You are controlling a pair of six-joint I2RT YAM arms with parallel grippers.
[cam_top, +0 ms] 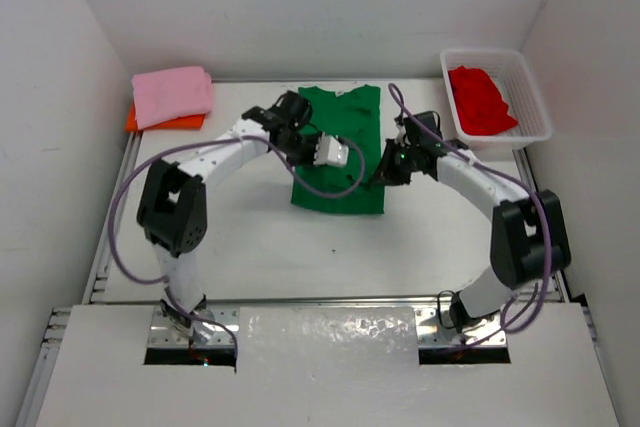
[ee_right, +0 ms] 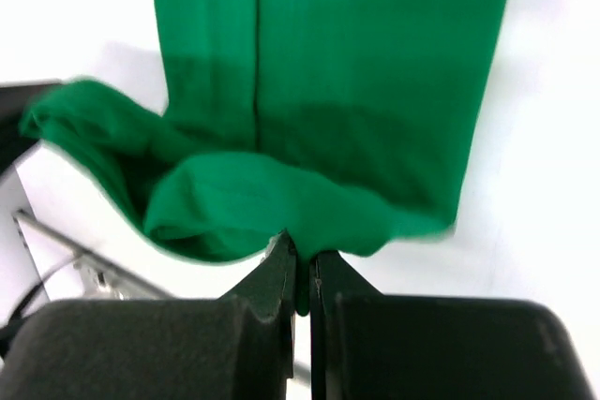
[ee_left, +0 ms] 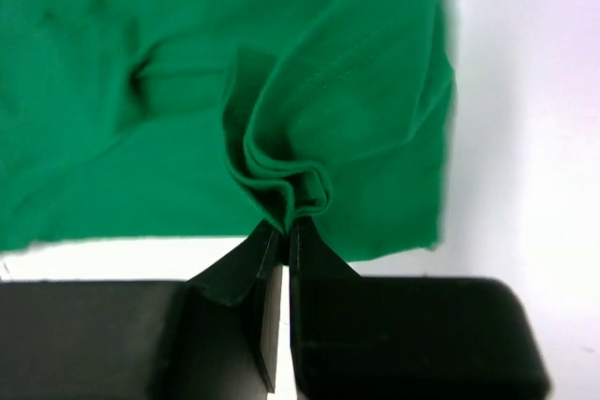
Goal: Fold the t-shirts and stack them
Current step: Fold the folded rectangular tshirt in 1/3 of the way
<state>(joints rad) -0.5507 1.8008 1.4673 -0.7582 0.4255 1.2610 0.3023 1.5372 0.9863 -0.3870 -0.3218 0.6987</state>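
Left wrist: left fingers (ee_left: 267, 255) clamped on bunched green shirt (ee_left: 141, 138) edge.
Right wrist: right fingers (ee_right: 281, 274) pinching other edge, fold raised.
Top: green shirt between both fingers on tabletop (cam_top: 260, 237), mid-fold; pink (cam_top: 172, 94) atop orange (cam_top: 150, 123), beyond left fingers, seemingly done; red (cam_top: 480, 99) in basket (cam_top: 505, 137) beyond right fingers, yet to fold.
No writing readable.

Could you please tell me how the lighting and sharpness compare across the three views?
Top external: even soft light, sharp, only faint shadows. Left wrist: bare table beside the green t-shirt blown out white, cloth slightly soft. Right wrist: left cloth edge smeared, fold above the right pincer shadowed.
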